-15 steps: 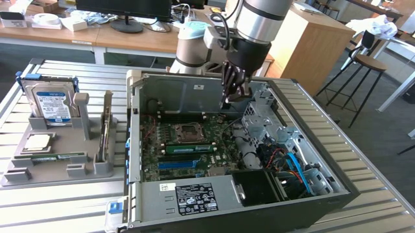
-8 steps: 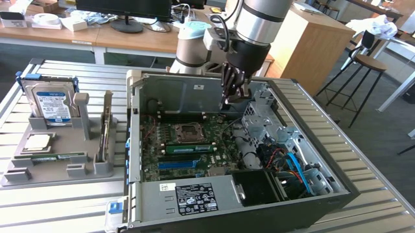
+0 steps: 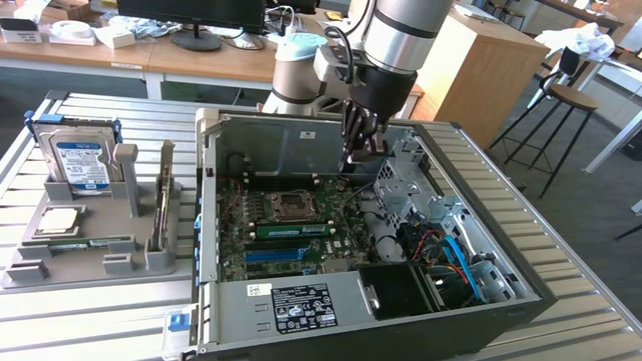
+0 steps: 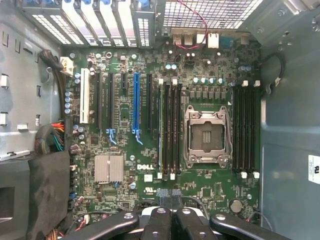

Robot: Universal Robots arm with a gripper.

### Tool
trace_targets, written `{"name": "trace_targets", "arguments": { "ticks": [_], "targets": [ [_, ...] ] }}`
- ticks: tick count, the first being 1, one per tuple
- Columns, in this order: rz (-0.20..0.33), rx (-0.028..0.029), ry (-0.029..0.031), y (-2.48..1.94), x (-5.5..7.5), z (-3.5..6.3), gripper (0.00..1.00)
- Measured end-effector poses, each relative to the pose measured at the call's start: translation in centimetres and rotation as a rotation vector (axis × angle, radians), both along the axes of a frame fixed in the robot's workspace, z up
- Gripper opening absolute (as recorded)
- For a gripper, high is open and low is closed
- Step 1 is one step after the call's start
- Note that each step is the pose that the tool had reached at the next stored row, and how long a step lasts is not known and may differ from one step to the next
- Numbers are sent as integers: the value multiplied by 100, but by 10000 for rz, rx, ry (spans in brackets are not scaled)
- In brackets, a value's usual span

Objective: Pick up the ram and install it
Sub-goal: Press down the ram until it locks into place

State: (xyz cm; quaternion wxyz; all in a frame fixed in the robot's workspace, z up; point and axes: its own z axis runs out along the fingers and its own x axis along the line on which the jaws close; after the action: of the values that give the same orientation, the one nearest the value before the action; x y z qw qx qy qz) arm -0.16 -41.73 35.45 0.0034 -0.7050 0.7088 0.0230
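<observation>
My gripper [image 3: 358, 153] hangs shut and empty over the open computer case [image 3: 522, 301], above the back of the motherboard [image 3: 301, 226]. A long green ram stick [image 3: 291, 228] with pale labels sits in a slot beside the empty CPU socket [image 3: 288, 203]. In the wrist view that ram stick [image 4: 161, 127] shows edge-on in the slot next to the CPU socket [image 4: 206, 135], and the gripper [image 4: 167, 217] has its black fingers pressed together with nothing between them. A look-alike green stick [image 3: 86, 242] lies in the grey holder [image 3: 90, 263] outside the case.
The grey holder on the exterior view's left also carries a hard drive [image 3: 78, 158], a square silver CPU chip [image 3: 59, 219] and a thin upright card [image 3: 165, 203]. Drive cages and blue cables [image 3: 452, 248] fill the case's right side. A wooden cabinet [image 3: 482, 68] and a stool [image 3: 567, 101] stand behind.
</observation>
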Motion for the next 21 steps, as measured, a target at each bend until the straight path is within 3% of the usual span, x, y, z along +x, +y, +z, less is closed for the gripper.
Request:
{"name": "trace_targets", "arguments": {
  "ticks": [21],
  "targets": [
    [1, 1, 1, 0, 0, -132, 10]
  ]
}}
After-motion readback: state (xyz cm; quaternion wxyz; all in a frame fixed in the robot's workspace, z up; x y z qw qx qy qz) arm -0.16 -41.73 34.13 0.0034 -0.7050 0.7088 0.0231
